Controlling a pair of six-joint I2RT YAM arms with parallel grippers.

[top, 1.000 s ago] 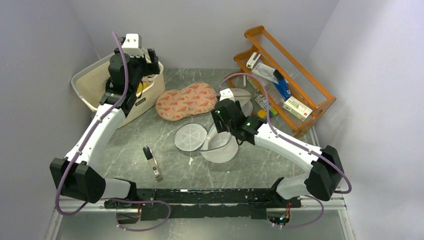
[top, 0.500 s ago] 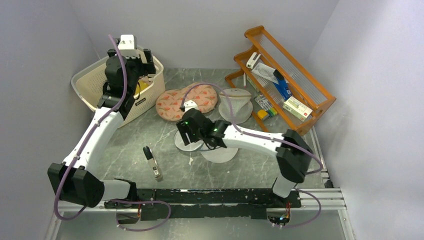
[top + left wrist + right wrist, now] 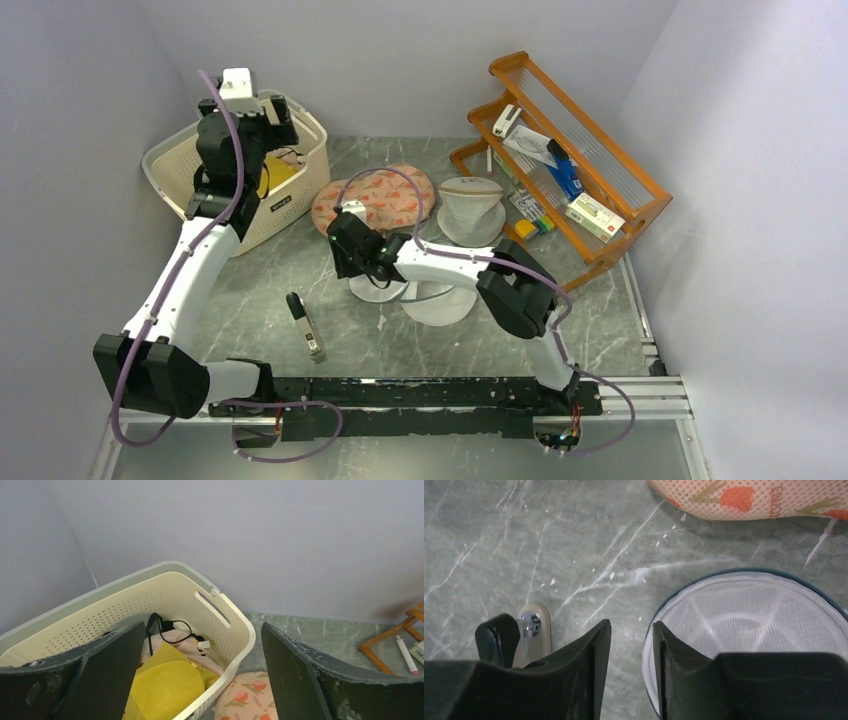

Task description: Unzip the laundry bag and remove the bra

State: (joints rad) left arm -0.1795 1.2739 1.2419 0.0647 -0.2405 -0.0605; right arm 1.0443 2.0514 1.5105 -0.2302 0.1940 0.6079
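Observer 1: right gripper (image 3: 630, 627) hangs low over the table (image 3: 524, 540), fingers a slit apart, nothing between them. Left gripper (image 3: 202, 630) spread wide and empty, up over the cream basket (image 3: 165, 595), well apart from the work.

Observer 2: laundry bag (image 3: 744, 620)?

Observer 1: mid-table, round mesh face up, dark rim just beside the right fingertips. Zip pull not visible; cannot tell how far the zip is open. No bra in sight.

Observer 2: risks?

Observer 1: the gap between the tips sits over bare stone, the right tip at the rim. Closing here likely grabs nothing, or snags mesh instead of the pull. Nothing pins the bag, so a sideways tug probably drags the whole light drum, maybe into the peach patterned pouch (image 3: 754, 497) behind it, or toward the small black-and-tan tool (image 3: 531, 632).
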